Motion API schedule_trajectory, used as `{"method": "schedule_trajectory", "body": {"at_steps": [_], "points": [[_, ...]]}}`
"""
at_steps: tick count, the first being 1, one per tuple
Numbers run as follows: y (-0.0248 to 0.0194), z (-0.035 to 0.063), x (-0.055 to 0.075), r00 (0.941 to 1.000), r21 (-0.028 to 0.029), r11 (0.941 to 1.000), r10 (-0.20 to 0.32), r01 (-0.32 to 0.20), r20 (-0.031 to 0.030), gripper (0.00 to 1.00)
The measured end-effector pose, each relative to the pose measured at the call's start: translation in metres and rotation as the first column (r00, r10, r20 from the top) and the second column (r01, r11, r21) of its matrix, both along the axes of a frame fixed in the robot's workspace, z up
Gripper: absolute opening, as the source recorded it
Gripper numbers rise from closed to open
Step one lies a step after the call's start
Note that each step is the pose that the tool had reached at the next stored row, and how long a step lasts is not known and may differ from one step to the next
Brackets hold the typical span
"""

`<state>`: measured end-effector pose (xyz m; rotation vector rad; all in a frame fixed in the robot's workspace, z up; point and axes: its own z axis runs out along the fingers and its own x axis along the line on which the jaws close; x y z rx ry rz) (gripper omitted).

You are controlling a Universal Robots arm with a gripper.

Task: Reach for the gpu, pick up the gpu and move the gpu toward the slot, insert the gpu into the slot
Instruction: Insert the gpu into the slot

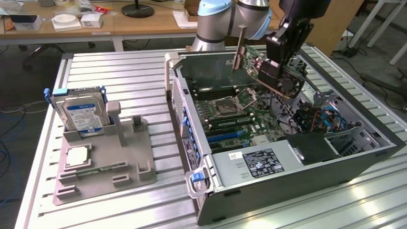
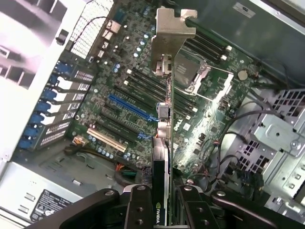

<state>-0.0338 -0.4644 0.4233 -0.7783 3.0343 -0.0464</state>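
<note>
Jaws: gripper [image 2: 162, 205] clamped narrow on the gpu [image 2: 161, 152].
Gpu: airborne, edge-down over the motherboard [image 2: 119, 81], apart from the blue slot [image 2: 127, 107].
Technique: probably best to hold the card's edge parallel to the slot.

Location type: robotics laboratory. Indicators: a Universal Robots arm [image 1: 219, 19] stationed at a slotted aluminium worktop [image 1: 121, 81]. An opened computer case [image 1: 305, 176] and a grey parts fixture [image 1: 127, 157] stand on that worktop. Cluttered wooden desks [image 1: 146, 26] stand behind.

Green-and-black gpu [image 1: 279, 76], silver bracket [image 2: 172, 28], blue slot [image 2: 129, 107], green motherboard [image 2: 205, 125]
</note>
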Motion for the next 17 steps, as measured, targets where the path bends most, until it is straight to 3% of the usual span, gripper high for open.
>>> {"method": "schedule_trajectory", "body": {"at_steps": [8,17], "points": [[0.0,-0.0001,0.0,0.9946,0.0001,0.9946,0.104,-0.104,0.0,0.26],[-0.0001,-0.0001,0.0,0.9782,0.0,0.9782,0.208,-0.208,0.0001,0.26]]}}
